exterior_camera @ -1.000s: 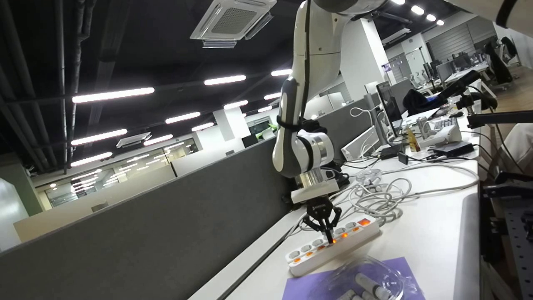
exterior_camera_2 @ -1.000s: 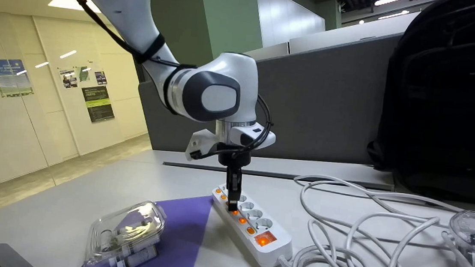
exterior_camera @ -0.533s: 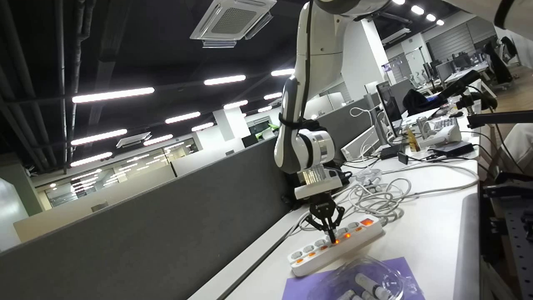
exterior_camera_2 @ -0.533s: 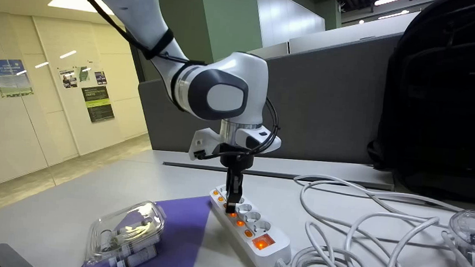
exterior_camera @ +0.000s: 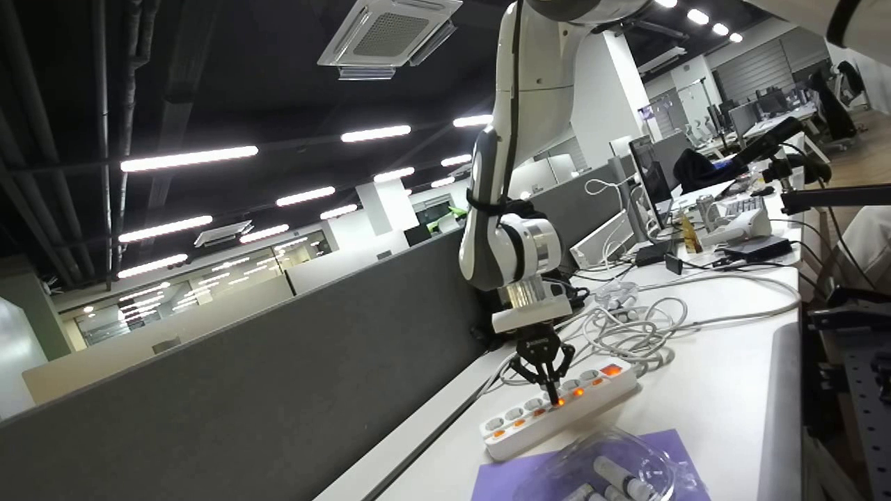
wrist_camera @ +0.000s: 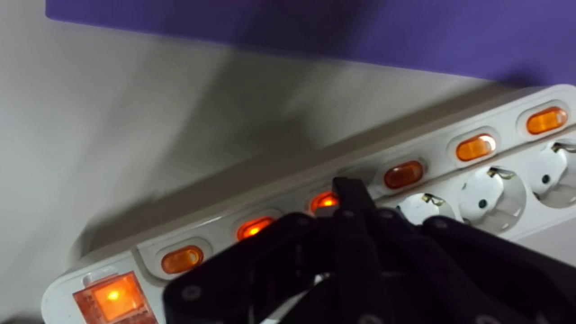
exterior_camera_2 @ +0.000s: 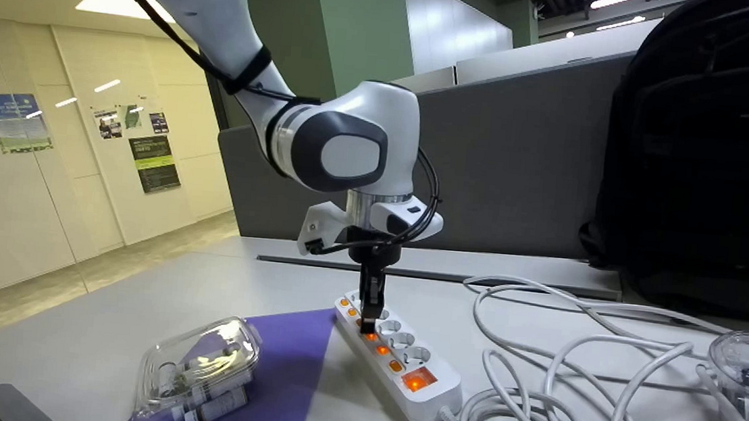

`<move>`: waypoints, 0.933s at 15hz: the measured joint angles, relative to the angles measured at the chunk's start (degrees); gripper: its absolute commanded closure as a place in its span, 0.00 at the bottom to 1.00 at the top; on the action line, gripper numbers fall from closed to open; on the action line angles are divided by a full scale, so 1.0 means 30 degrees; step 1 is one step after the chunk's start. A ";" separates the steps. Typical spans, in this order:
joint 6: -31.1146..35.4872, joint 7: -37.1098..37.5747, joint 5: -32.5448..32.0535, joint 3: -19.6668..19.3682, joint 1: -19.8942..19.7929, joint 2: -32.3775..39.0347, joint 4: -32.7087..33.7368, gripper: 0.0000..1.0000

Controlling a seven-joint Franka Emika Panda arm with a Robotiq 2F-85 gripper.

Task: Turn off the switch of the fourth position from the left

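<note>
The white power strip (exterior_camera: 532, 433) lies on the table in both exterior views (exterior_camera_2: 442, 385) and crosses the wrist view (wrist_camera: 438, 164). It has a row of small orange switches and a large lit main switch (wrist_camera: 114, 297). The fourth switch from the left (exterior_camera: 560, 402) glows; in the wrist view this lit switch (wrist_camera: 323, 200) is partly hidden by my fingertip. My gripper (exterior_camera: 555, 402), also in an exterior view (exterior_camera_2: 367, 330), is shut and empty, pointing down. Its tip (wrist_camera: 353, 183) is over that switch's edge. Whether it touches I cannot tell. The third switch (wrist_camera: 403, 174) is dark.
A purple sheet (exterior_camera_2: 287, 359) lies beside the strip, with a clear plastic box (exterior_camera_2: 198, 365) of small bottles on it. Coiled white cables (exterior_camera_2: 534, 401) lie at the strip's cord end. A dark grey partition (exterior_camera: 313, 369) stands behind the table.
My arm has moved slightly right in both exterior views since a second ago. The strip shifted a little and moved partly back. The fourth switch still glows.
</note>
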 measured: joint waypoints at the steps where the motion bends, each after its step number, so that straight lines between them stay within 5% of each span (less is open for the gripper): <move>1: 0.0133 0.0001 0.0083 0.0003 0.0004 -0.0039 -0.0087 1.00; 14: 0.0620 0.0554 0.0822 -0.0424 -0.0012 -0.0832 -0.1568 1.00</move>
